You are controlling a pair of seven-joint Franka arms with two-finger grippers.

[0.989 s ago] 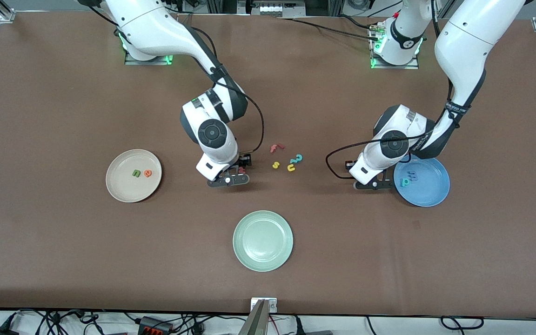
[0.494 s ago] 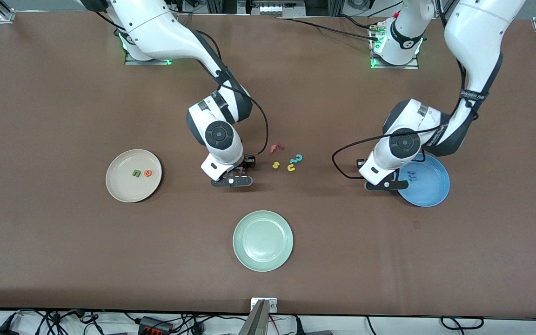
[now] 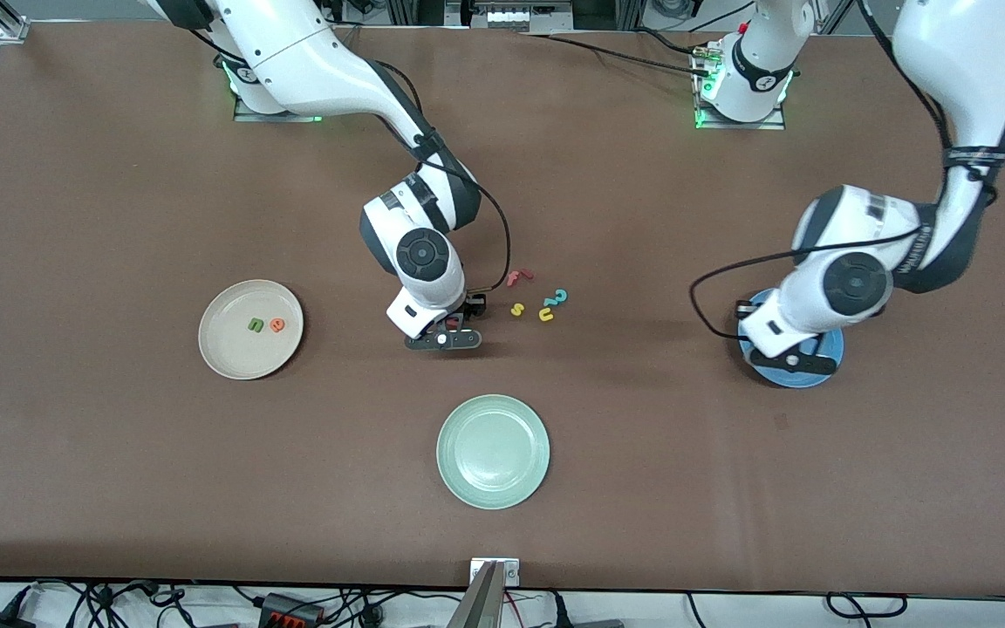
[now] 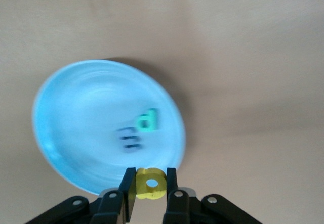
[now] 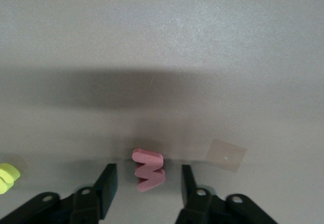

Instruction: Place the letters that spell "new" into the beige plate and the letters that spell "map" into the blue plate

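My left gripper (image 4: 151, 187) is shut on the yellow "a" (image 4: 151, 183) and hangs over the blue plate (image 4: 76, 133). In that plate lie the teal "p" (image 4: 148, 120) and the blue "m" (image 4: 130, 138). In the front view the left gripper (image 3: 789, 359) covers most of the blue plate (image 3: 773, 377). My right gripper (image 5: 148, 183) is down at the table, open, with the pink "w" (image 5: 149, 169) between its fingers and a gap on each side. The beige plate (image 3: 232, 353) holds the green "n" (image 3: 256, 324) and the orange "e" (image 3: 276, 325).
Beside the right gripper (image 3: 443, 339), toward the left arm's end, lie a red "f" (image 3: 517, 277), a yellow "s" (image 3: 517, 309), a yellow "u" (image 3: 546, 314) and a teal "2" shape (image 3: 559, 297). A pale green plate (image 3: 493, 451) sits nearer the front camera.
The left arm has carried the yellow "a" toward its own end of the table, from beside the blue plate to over it. The right gripper's fingers have narrowed around the "w".
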